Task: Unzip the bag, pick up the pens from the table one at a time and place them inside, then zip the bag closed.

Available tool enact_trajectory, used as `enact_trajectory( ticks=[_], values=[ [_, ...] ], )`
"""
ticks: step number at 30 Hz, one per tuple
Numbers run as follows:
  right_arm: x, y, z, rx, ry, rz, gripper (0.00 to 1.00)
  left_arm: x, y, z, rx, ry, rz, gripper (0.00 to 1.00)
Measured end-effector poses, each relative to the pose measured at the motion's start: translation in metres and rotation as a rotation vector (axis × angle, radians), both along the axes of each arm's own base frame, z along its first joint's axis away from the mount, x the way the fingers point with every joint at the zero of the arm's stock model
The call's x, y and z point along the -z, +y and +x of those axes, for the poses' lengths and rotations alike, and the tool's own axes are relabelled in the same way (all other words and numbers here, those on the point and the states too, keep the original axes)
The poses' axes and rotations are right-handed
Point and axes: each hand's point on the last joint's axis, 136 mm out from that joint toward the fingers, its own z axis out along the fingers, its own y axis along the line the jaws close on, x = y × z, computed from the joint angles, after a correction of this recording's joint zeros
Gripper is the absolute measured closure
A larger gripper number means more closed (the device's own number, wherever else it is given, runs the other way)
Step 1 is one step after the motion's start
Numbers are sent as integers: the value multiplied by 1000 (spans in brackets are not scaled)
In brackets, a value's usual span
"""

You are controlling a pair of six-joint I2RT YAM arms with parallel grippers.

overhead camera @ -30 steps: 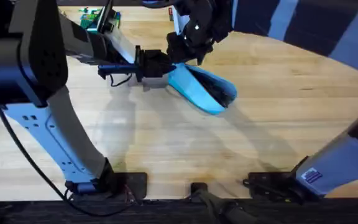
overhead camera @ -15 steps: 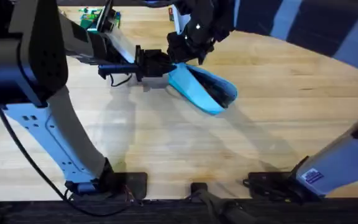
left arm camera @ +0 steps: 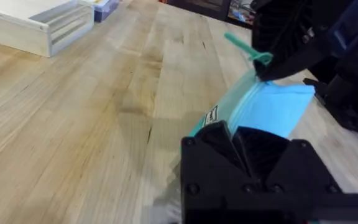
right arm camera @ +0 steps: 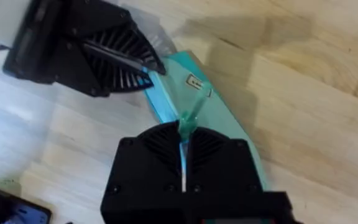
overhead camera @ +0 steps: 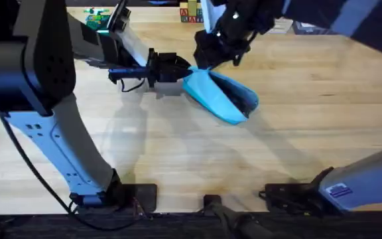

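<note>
I can read no text: the small label (right arm camera: 195, 82) on the bag (overhead camera: 221, 97) is too blurred for me.

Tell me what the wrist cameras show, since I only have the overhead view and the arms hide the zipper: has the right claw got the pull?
Observer: Yes. In the right wrist view a green pull tab sits pinched between the fingers of the right claw.
Operator: And the left claw?
Observer: The left wrist view shows the left claw clamped on the bag at the end with the small label.
Operator: Anything else near that end?
Observer: A white slotted box sits on the table, well apart from the bag.
</note>
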Motion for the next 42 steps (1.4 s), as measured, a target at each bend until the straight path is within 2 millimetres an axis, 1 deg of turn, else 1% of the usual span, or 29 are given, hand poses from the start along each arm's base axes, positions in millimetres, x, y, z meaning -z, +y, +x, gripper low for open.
enact_trajectory(
  ticks=[13, 26, 35, 42],
  values=[
    [4, -19, -17, 8, 73, -65, 970, 1, 1, 0, -3, 5, 7, 959],
    [10, -35, -21, 34, 132, -102, 970, 4, 1, 1, -8, 8, 23, 959],
    [18, -40, -24, 40, 167, -129, 968, 9, 2, 2, -19, 9, 50, 959],
    [25, -46, -26, 107, 192, -130, 968, 11, 3, 3, -24, 11, 62, 959]
  ],
)
